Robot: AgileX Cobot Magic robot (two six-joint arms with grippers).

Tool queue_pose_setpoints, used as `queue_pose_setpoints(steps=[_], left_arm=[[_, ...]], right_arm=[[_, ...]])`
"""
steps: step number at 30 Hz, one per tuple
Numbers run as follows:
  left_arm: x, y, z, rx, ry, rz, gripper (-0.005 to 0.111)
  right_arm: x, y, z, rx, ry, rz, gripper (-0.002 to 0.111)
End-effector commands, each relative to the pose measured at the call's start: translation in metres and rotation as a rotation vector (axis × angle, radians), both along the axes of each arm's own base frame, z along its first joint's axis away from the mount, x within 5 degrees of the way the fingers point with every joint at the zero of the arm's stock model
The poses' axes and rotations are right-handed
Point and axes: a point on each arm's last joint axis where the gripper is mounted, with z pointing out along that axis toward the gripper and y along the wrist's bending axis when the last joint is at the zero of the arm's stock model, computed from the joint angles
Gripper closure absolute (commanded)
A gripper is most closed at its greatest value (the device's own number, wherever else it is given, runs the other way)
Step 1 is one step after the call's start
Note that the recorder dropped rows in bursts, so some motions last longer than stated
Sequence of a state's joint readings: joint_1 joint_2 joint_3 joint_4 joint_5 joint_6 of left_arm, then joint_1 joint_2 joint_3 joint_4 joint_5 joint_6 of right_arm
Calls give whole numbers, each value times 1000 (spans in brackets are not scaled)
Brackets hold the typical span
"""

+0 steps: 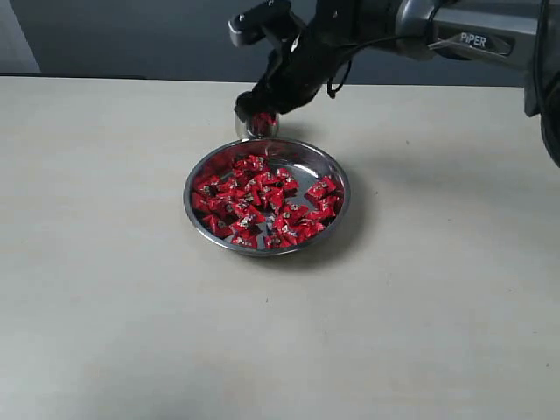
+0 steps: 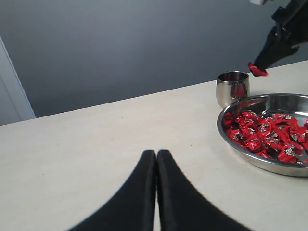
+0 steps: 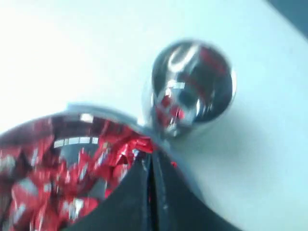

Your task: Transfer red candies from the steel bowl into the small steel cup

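The steel bowl [image 1: 267, 253] sits mid-table, full of red candies [image 1: 254, 206]. Just behind its far rim stands the small steel cup [image 1: 242, 128]. My right gripper [image 1: 262, 110] hangs above the bowl's far rim, short of the cup, shut on one red candy [image 1: 262, 122]. The left wrist view shows that candy [image 2: 258, 70] pinched at the black fingertips, a little above the cup [image 2: 233, 89] and to one side of it. In the right wrist view the jaws [image 3: 153, 159] are pressed together with the candy [image 3: 137, 144] at their tip, cup [image 3: 192, 86] beyond. My left gripper [image 2: 156, 155] is shut and holds nothing, well above bare table.
The pale tabletop [image 1: 105, 289] stretches around the bowl on all sides. A dark wall runs behind the table's far edge. The right arm [image 1: 472, 35] reaches in from the upper right, above the table.
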State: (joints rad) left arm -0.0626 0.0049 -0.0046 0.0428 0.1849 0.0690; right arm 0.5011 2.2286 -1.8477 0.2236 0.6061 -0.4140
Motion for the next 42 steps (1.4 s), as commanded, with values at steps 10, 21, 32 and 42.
queue_pose_setpoints(steps=[10,21,32,42], left_arm=[[0,0,-1,-2,-5,1,105],[0,0,-1,-2,-5,1,105],[0,0,-1,-2,-5,1,105],[0,0,-1,-2,-5,1,105]], right_arm=[[28,9,-14,195,-216,-133,108],[33,8,-17,243,-245,-185,108],[21,-5,-6,232,-23,-207,70],[-30,-12,-37,-60,521,6,70]])
